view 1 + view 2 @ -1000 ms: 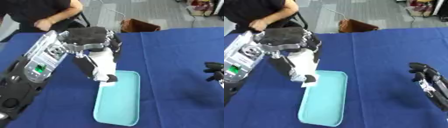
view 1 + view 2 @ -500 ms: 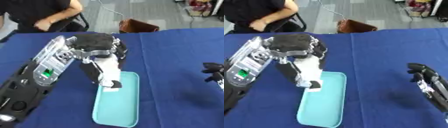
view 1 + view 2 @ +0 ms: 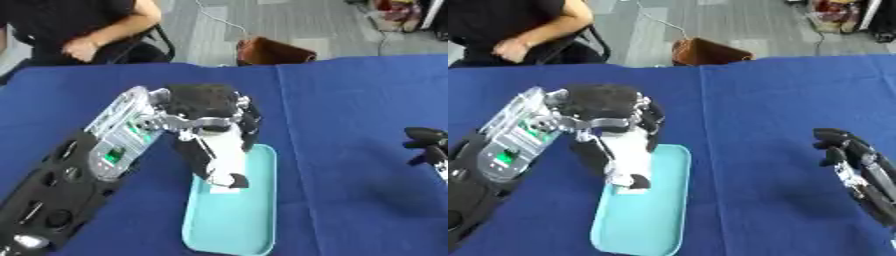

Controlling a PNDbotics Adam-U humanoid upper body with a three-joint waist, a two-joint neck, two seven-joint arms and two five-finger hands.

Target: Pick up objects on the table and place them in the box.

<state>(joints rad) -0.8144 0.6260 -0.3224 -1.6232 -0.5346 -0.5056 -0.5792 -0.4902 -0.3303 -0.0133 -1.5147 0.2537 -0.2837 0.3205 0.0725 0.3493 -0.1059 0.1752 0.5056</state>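
Note:
My left hand reaches in from the lower left and is curled round a white object. It holds the object over the far-left part of a shallow teal tray, which lies lengthwise on the blue table. The object's lower end hangs clear of the tray floor. My right hand rests at the right edge with relaxed fingers, holding nothing, far from the tray.
A brown container stands on the floor beyond the table's far edge. A person sits at the far left corner, off the table. Bare blue cloth lies between the tray and my right hand.
My left hand has carried the white object nearer along the tray, down from its far end toward the middle. The tray and the right hand have stayed put.

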